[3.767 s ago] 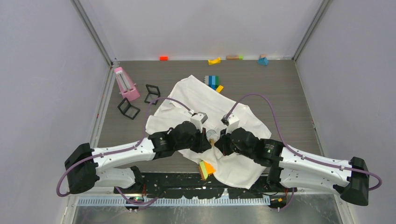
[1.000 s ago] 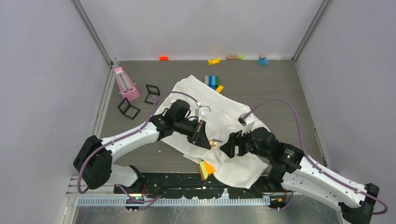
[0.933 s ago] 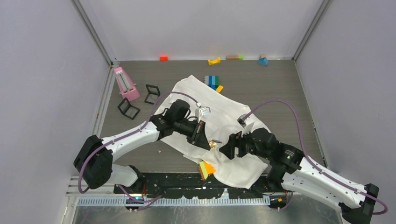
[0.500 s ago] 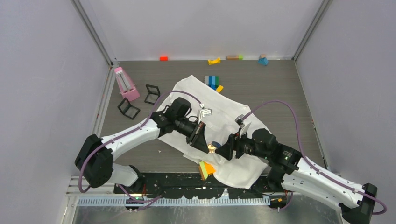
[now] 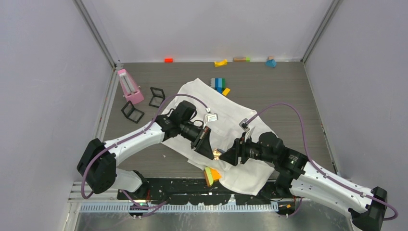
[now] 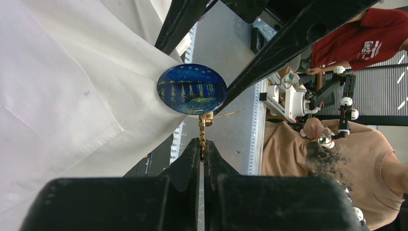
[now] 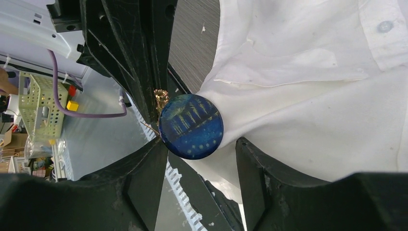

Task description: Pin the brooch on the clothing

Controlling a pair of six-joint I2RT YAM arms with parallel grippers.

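Left fingers [image 6: 202, 148] are pinched tight on the gold ornamental part of the brooch [image 6: 192, 89], which sits at the 6 o'clock edge of the shirt [image 5: 204, 98], close to the near edge of the surface [image 5: 288, 96]. Right fingers [image 7: 200, 143] are spread, one at the disc's 4 o'clock and one at its 8 o'clock, no clamp visible. Best bet, I'd say: right squeezes the disc rim squarely, left holds the gold part level, and the point goes through one fabric layer only, since thin cloth bunches easily.
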